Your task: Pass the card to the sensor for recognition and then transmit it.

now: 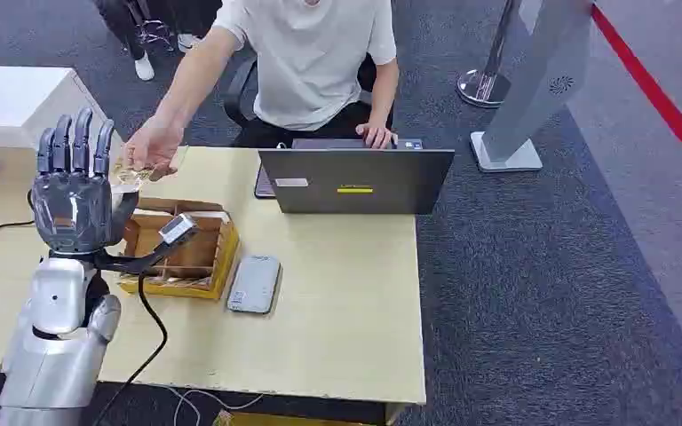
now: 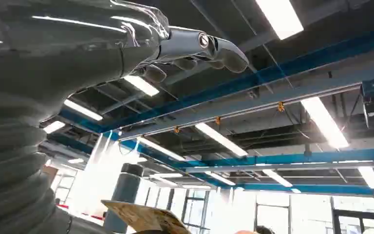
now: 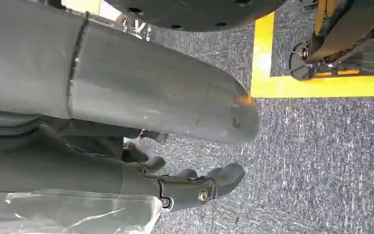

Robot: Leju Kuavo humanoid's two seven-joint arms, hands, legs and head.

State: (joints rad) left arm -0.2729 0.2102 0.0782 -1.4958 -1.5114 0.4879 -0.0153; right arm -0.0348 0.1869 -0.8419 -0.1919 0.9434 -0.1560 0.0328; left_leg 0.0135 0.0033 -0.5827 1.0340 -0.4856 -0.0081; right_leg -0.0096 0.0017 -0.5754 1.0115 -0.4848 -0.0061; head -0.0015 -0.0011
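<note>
Left robot hand [image 1: 75, 191]: raised upright above worktop [image 1: 337, 302], palm away from camera, fingers extended and apart, holding nothing

Card [image 1: 133, 173]: pinched in person's hand [image 1: 153, 146], just beyond and slightly right of left robot hand; long axis roughly level, pointing across toward that hand

Wooden box [image 1: 182, 253] and sensor [image 1: 255, 284]: on worktop, right of left robot hand

Right robot hand [image 3: 190, 187]: hanging toward floor, fingers extended, empty

Judgement: left robot hand nearer; handover from person appears not yet done
</note>
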